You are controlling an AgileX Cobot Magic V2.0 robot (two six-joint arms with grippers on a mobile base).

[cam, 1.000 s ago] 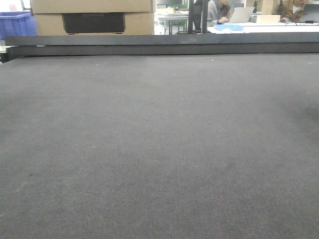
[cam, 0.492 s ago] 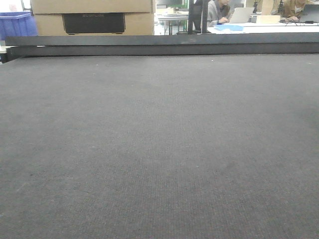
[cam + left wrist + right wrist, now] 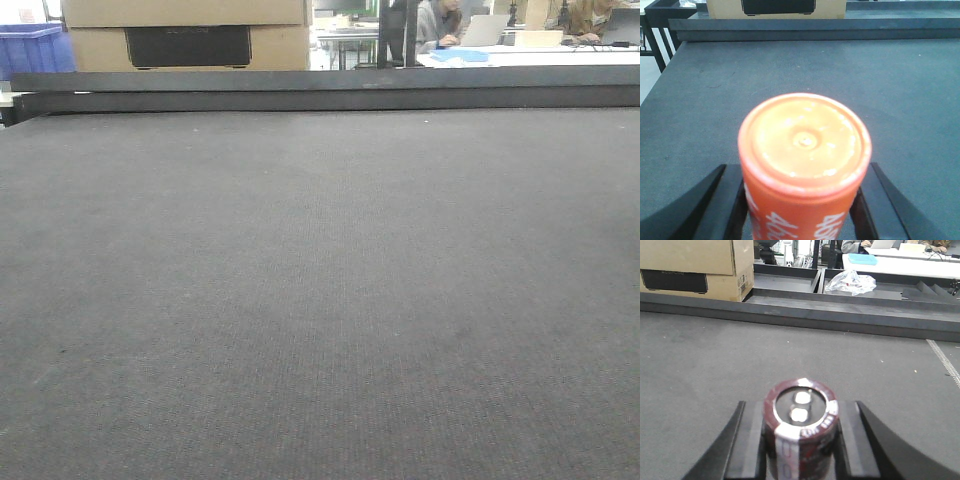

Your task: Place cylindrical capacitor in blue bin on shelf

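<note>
Front view
- scene: bare dark grey tabletop (image 3: 320, 280). No arm, no pincer and no part shows.
- target: no steel shelf in view. A blue crate (image 3: 30, 45) sits far back left, beyond the table edge. Cannot tell if it is the bin meant.
- text: the cardboard box (image 3: 185, 35) has a black panel with faint lettering, too small to read.

Left wrist view
- pincer: the left gripper (image 3: 802, 210) is clamped on an orange cylinder (image 3: 804, 142), with a black finger tight against each side.
- part: stands upright between the fingers, end cap facing the camera, a small dimple at its centre.
- text: white characters on the orange sleeve near the bottom edge, cut off and inverted. Not readable with confidence.
- ahead of pincer: only tabletop, then the raised table border.

Right wrist view
- pincer: the right gripper (image 3: 799, 450) is pinching the cylindrical capacitor (image 3: 801, 410), fingers against both flanks.
- part: dark sleeve with a pale stripe, two silver terminals on top, held upright between the fingers above the tabletop.
- text: marks on the stripe and sleeve are blurred and illegible. A small print block on the box side, ahead-left of the pincer, is also unreadable.
- ahead of pincer: table border, then a crumpled plastic bag (image 3: 850, 281) and a blue tray (image 3: 862, 259) well beyond it.

Progress
- done: capacitor picked and secured.
- left: carry it to the shelf, find the blue bin, release. My read is that most of the task remains.
</note>
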